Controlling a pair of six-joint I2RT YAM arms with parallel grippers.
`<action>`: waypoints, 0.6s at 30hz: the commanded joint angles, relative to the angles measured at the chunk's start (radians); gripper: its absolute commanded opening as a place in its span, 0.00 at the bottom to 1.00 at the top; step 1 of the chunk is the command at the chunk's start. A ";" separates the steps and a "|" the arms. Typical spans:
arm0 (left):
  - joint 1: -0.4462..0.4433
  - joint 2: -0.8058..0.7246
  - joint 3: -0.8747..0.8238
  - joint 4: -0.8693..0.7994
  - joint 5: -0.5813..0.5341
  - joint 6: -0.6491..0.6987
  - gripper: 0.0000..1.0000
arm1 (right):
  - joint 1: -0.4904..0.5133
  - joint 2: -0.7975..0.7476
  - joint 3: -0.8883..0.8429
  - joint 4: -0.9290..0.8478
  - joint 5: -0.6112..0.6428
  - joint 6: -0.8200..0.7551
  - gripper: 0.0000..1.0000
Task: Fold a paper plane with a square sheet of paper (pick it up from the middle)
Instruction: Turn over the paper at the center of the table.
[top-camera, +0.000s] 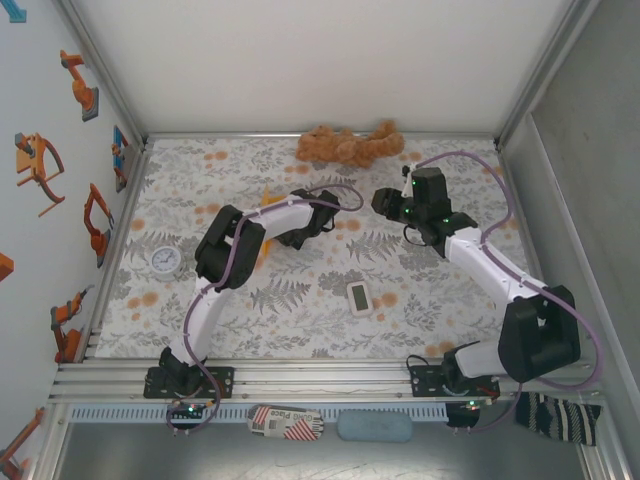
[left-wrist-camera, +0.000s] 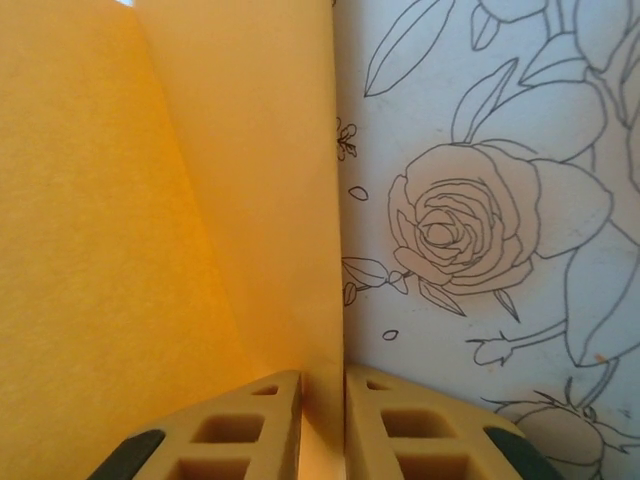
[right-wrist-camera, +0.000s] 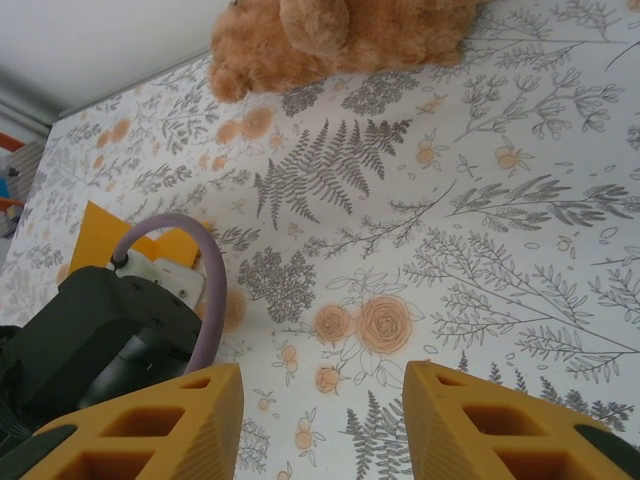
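Left fingers (left-wrist-camera: 240, 430) narrow astride paper (left-wrist-camera: 150, 200) (grip unclear); right fingers (right-wrist-camera: 150, 430) wide, empty; best press crease flat against worktop (right-wrist-camera: 500, 250).

Bare table (right-wrist-camera: 520, 250) lies open ahead of the right gripper (right-wrist-camera: 320, 420). There are 2 obstacles: the plush toy (right-wrist-camera: 340, 35) farther ahead and the left arm (right-wrist-camera: 100, 330) close on its left.

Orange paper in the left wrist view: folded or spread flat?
Folded: a sharp crease runs up the orange paper, one panel angled against the other.

Orange paper (left-wrist-camera: 150, 220), brown plush toy (top-camera: 348, 147), white tablecloth (top-camera: 300, 310) printed with grey ferns, orange flowers.
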 joint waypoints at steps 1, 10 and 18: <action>-0.012 -0.018 0.014 -0.016 0.133 -0.045 0.22 | 0.003 0.017 -0.008 0.038 -0.025 0.009 0.45; -0.023 -0.123 -0.029 0.011 0.349 -0.139 0.34 | 0.004 -0.002 -0.033 0.053 0.018 0.036 0.44; -0.025 -0.352 -0.279 0.252 0.793 -0.231 0.43 | 0.004 -0.001 -0.045 0.062 0.037 0.047 0.45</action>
